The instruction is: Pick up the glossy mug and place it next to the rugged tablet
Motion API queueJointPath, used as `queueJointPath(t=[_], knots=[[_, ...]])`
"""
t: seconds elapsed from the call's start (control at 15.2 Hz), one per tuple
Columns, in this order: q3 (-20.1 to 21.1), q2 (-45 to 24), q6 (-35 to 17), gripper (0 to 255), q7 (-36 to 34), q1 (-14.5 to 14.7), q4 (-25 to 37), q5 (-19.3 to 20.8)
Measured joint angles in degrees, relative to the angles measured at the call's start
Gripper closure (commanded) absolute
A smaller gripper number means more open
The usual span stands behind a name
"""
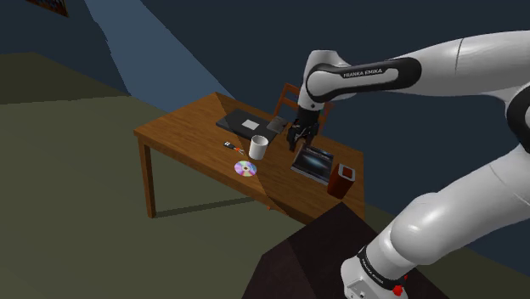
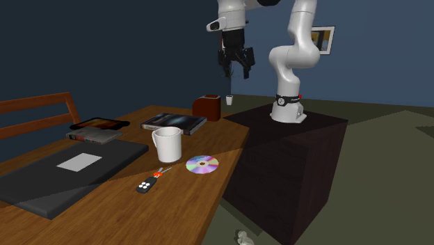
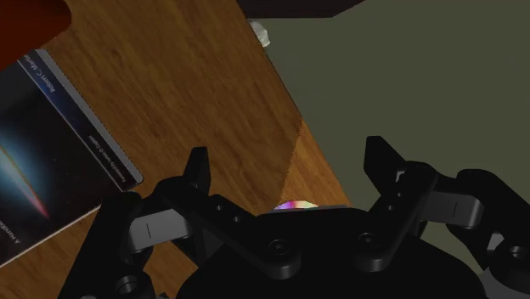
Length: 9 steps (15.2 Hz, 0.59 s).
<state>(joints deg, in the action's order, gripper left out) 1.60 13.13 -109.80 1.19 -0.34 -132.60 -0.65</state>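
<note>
- The gripper is hung high over the far end of the table. Its fingers are spread wide and nothing is held; through the gap in the wrist view, bare wood and floor are seen.
- The white mug is parked upright on the wood, well apart from the gripper at about 7 o'clock from it in the second exterior view. Its handle is turned to its 9 o'clock side there.
- The tablet is lying beside a book, roughly 10 o'clock from the mug, near the chair back.
- Things that could get messed up:
  - A CD is lying just beside the mug at 4 o'clock and a key fob at 7 o'clock. Either could probably be swept off by a low, sloppy approach.
  - The mug's slick wall could likely be lost if it's pinched too near the rim.
  - The tablet could be nudged if the mug is brought in low.
- Room to move:
  - A strip of bare wood is left between the tablet and the hardcover book, with a dark flat slab at 8 o'clock from the mug, so the drop spot looks tight.
  - The table edge is close at the CD's 3 o'clock, with the stand just past it.
  - A red-brown box sits off to the side of the descent path, and plenty of open air is left above.
</note>
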Motion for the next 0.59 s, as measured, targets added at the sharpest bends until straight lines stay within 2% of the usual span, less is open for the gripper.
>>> queueJointPath(t=[0.59], knots=[[0.2, -19.0, -7.8, 0, -1.0, 0.0, 13.2, 2.5]])
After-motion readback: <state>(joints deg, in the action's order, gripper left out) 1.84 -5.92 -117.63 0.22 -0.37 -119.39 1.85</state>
